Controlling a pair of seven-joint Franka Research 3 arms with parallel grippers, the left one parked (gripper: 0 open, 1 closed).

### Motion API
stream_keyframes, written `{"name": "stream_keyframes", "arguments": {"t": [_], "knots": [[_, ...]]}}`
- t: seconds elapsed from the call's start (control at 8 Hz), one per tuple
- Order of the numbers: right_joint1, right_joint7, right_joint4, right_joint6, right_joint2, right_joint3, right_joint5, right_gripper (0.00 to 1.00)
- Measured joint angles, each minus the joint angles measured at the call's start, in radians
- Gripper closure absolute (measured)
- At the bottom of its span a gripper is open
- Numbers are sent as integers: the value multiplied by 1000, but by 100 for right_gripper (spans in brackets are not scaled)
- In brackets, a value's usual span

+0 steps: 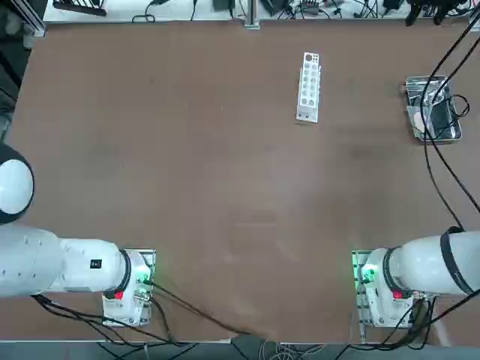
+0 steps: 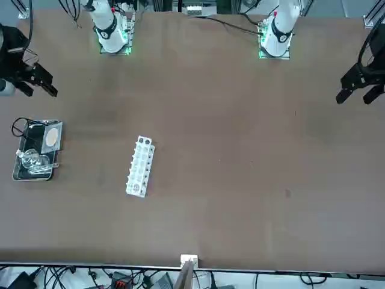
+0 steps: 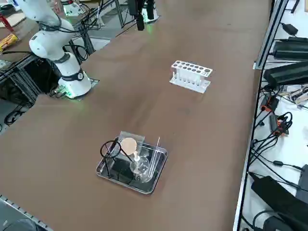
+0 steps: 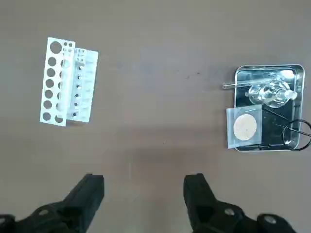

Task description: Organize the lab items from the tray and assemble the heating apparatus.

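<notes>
The desk (image 1: 225, 187) is a broad brown sheet, almost bare. Near its far right corner, from the robot's side, sits the steel tray (image 3: 155, 179), and everything for the job lies inside it: the clear glass burner (image 3: 139, 165) on its side, the grey mesh (image 4: 245, 127) with its pale round centre lying flat, and the black wire ring stand (image 3: 111, 149) leaning over the rim at one end. A thin glass rod (image 3: 154, 158) rests across the tray too.

Well apart from the tray, further toward the middle of the far side, a long white rack (image 1: 308, 87) with round holes stands alone.

The right gripper (image 4: 143, 194) hangs high above the desk, pointing straight down, its black fingers (image 4: 90, 194) spread as wide as they go with nothing between them. It is nowhere near the tray.

Around the desk the room is cluttered: black cables (image 3: 272, 130) and power boxes crowd a white ledge along the far edge, and a cable loops across the tray in the overhead view.
</notes>
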Motion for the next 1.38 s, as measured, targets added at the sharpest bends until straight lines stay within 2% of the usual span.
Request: {"name": "stream_keyframes", "arguments": {"t": [0.38, 0.75, 1.0, 1.38], "knots": [[0, 0, 0, 0, 0, 1, 6, 0], [1, 1, 2, 0, 1, 7, 89, 0], [1, -2, 2, -1, 4, 9, 96, 0], [1, -142, 2, 21, 31, 10, 92, 0]]}}
